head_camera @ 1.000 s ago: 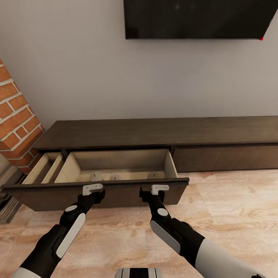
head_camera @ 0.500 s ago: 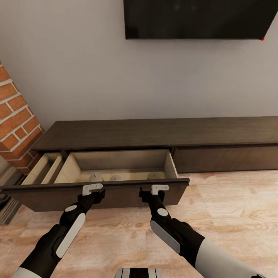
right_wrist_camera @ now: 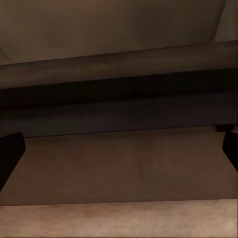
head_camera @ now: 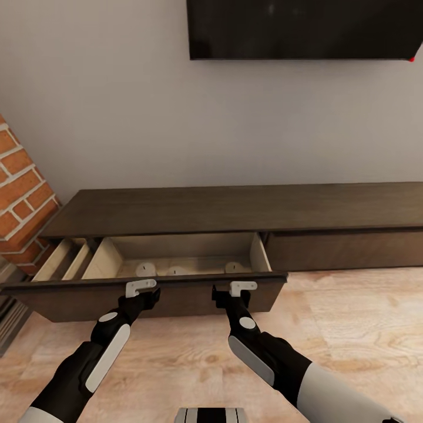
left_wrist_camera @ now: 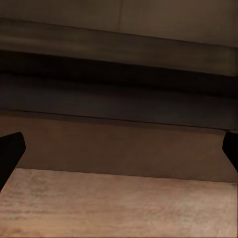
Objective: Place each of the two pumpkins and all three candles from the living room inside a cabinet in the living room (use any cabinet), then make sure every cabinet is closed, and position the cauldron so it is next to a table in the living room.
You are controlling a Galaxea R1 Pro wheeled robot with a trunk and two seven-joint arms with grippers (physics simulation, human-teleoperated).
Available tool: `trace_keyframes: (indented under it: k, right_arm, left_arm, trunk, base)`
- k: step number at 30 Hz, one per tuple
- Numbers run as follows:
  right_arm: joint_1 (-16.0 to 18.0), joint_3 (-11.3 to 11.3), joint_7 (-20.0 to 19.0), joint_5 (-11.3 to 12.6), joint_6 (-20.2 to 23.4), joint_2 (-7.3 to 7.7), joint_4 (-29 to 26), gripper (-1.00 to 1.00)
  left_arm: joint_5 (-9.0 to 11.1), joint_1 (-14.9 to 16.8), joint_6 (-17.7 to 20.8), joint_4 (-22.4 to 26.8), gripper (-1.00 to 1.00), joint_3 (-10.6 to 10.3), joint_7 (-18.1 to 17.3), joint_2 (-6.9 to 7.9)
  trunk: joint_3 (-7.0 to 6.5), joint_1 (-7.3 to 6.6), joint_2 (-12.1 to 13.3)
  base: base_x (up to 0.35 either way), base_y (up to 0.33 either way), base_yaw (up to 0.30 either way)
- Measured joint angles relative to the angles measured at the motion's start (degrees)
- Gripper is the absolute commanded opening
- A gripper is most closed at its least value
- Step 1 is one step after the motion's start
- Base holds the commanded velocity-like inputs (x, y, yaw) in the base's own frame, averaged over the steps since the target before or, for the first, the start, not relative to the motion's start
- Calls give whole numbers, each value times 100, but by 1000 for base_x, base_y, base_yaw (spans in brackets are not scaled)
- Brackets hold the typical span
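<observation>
candles point(head_camera: 176, 269): three pale tops inside the open drawer, in a row near its front; left one point(head_camera: 145, 269), right one point(head_camera: 234, 267)
drawer point(head_camera: 147, 294): pulled out from the left part of the cabinet, beige inside, dark front panel
cabinet point(head_camera: 247, 208): long, low, dark brown, against the wall; right drawer front closed
left gripper point(head_camera: 141, 288): at the drawer front's top edge, fingers point(left_wrist_camera: 10, 153) spread wide, holding nothing
right gripper point(head_camera: 242, 288): same edge, further right, fingers point(right_wrist_camera: 10, 153) apart, empty
TV point(head_camera: 305, 29): on the wall above
brick column point(head_camera: 23, 200): left of the cabinet
floor point(head_camera: 352, 329): light wood
</observation>
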State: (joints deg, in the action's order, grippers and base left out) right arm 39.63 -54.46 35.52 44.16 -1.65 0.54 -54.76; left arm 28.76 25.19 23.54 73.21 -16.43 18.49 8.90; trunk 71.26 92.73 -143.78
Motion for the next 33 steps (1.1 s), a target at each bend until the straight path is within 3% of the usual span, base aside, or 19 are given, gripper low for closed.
trace_keyframes:
  k: [20, 33]
  right_arm:
    - [0, 1, 1, 1, 0, 0, 0, 100]
    - [0, 1, 2, 2, -1, 0, -3, 100]
  left_arm:
    - [-2, 0, -1, 0, 100, 0, 0, 9]
    - [-4, 0, -1, 0, 100, 3, -2, 9]
  trunk:
    - [0, 1, 0]
    - [0, 1, 0]
  base:
    - [264, 0, 0]
    - [127, 0, 0]
